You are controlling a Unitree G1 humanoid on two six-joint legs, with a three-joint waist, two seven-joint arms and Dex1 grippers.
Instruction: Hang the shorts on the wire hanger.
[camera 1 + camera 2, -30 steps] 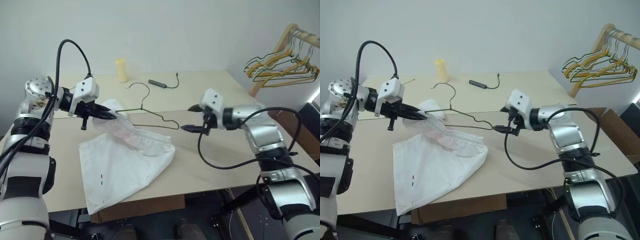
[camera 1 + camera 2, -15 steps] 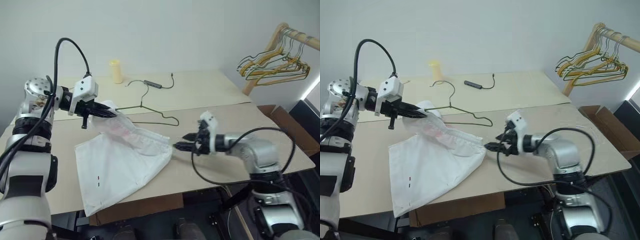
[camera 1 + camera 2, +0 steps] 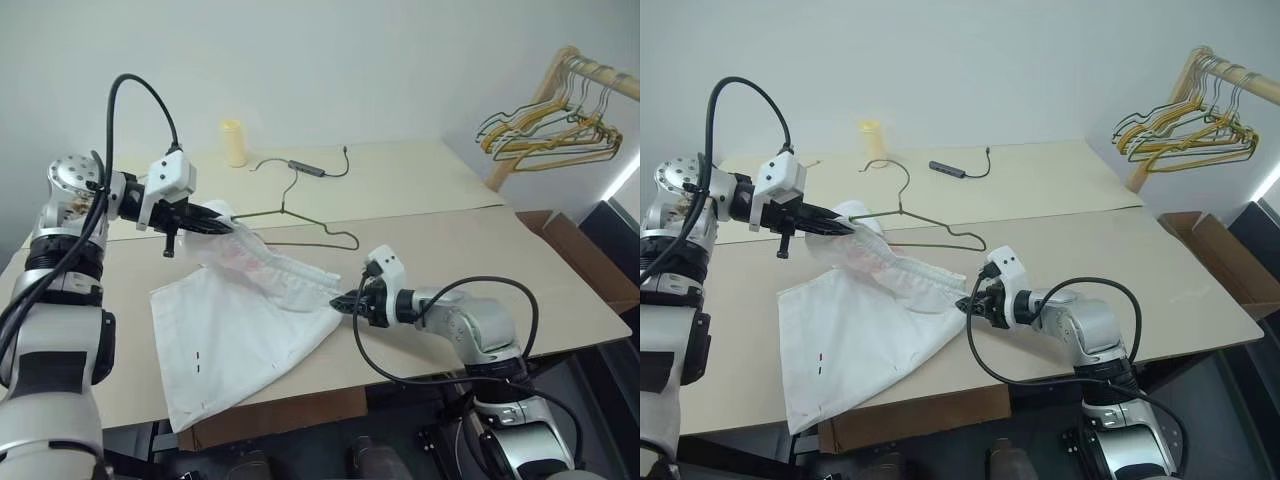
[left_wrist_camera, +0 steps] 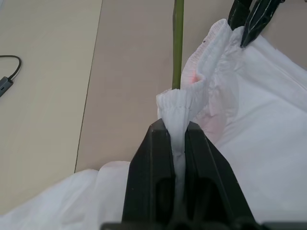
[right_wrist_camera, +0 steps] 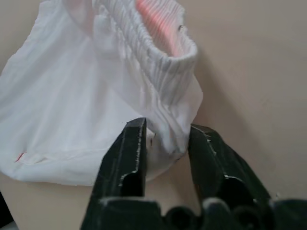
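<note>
progress: early, nothing hung | left hand [image 4: 178,139] pinches the shorts [image 3: 240,325] waistband, raised off the table [image 3: 480,250] | right hand [image 5: 165,143] brackets the other corner, grip unclear to me | hanger's left end is in the waistband, right end still to thread

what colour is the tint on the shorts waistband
Pink, faint on the otherwise white shorts, along the gathered waistband; it shows best in the right wrist view.

arms: silver-grey and white shells with black joints
left gripper [image 3: 225,227]: two black tapered fingers on a white boxy wrist block
right gripper [image 3: 964,307]: same black fingers, small white block behind
cables: thick black, one looping high over the left arm, one sagging under the right forearm
left shoulder: round metal disc
</note>
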